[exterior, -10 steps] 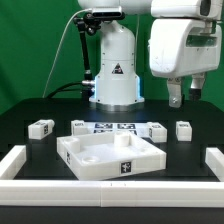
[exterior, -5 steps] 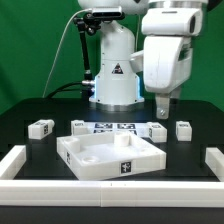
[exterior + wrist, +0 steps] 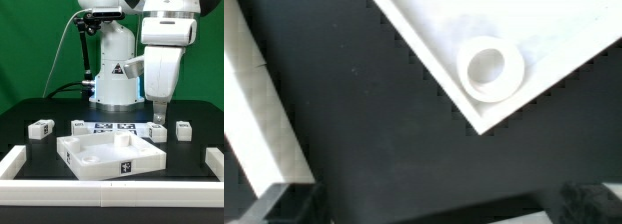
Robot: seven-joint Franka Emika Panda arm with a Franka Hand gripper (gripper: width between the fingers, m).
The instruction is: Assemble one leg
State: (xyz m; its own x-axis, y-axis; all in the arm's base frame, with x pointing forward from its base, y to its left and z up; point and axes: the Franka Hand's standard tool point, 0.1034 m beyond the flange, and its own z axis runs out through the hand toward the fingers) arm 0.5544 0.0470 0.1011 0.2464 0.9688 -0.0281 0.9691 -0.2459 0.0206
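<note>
Several small white legs with tags lie on the black table in the exterior view: one at the left (image 3: pixel 40 127), one beside the marker board (image 3: pixel 78 126), and two at the right (image 3: pixel 157 131) (image 3: pixel 184 129). My gripper (image 3: pixel 158 108) hangs well above the table, near the square part's right corner. In the wrist view the gripper (image 3: pixel 438 205) is open, its dark fingertips (image 3: pixel 287 205) wide apart with black table and the end of a white piece between them. No whole leg shows in the wrist view. The large white square part (image 3: pixel 110 155) sits in front; its corner with a round hole (image 3: pixel 491 70) shows in the wrist view.
The marker board (image 3: pixel 113 127) lies behind the square part. White rails border the table at the exterior view's left (image 3: pixel 18 160) and right (image 3: pixel 212 160); a white bar (image 3: pixel 260 110) also shows in the wrist view. The robot base (image 3: pixel 115 75) stands at the back.
The arm has swung toward the exterior view's left and come lower, from beyond the rightmost leg to near the square part's right corner. The parts have not moved.
</note>
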